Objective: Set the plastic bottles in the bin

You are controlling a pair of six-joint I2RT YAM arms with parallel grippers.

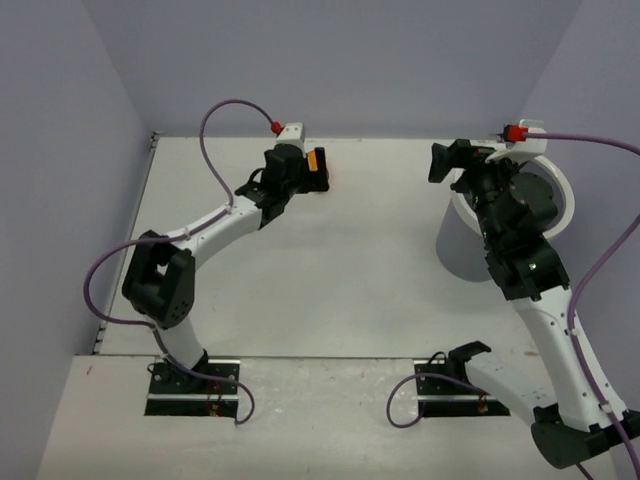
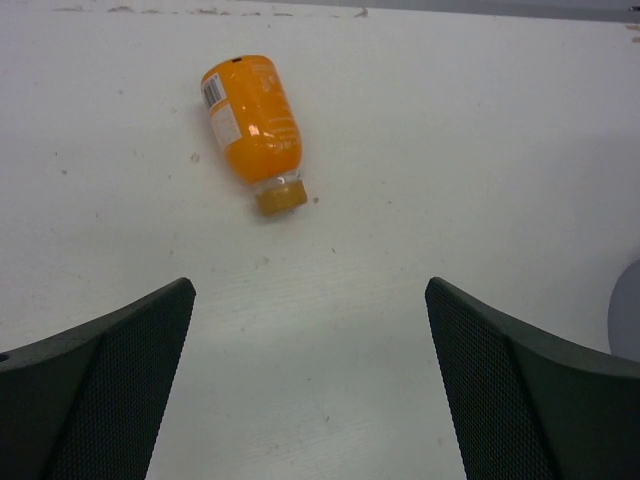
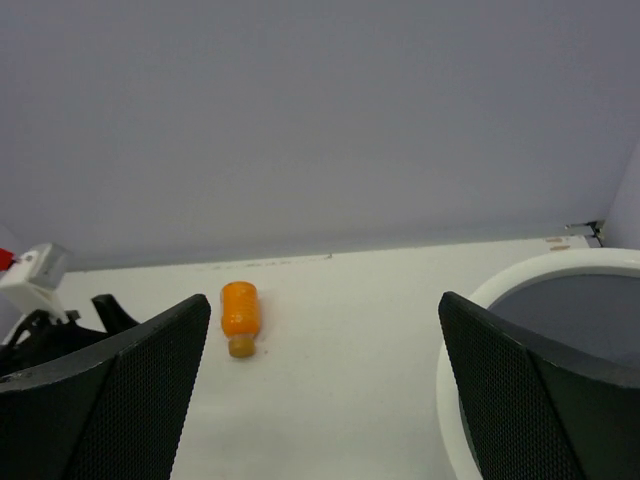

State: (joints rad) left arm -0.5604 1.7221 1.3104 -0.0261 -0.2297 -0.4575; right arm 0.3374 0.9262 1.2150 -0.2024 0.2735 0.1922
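One short orange bottle (image 1: 316, 160) lies on its side at the far middle of the table. In the left wrist view the bottle (image 2: 252, 130) lies ahead of my fingers, its cap toward me. My left gripper (image 2: 308, 288) is open and empty, just short of it; from above it (image 1: 312, 180) is right beside the bottle. The bin (image 1: 568, 195), a big grey bucket with a white rim, stands at the far right. My right gripper (image 3: 325, 300) is open and empty, beside the bin's rim (image 3: 540, 268), and faces the bottle (image 3: 239, 312). No clear bottles are in view.
Grey walls close the table on the left, back and right. The right arm's body (image 1: 515, 230) hangs over most of the bin. The left arm (image 3: 40, 335) shows at the left edge of the right wrist view. A purple cable (image 1: 225, 130) loops above the left arm.
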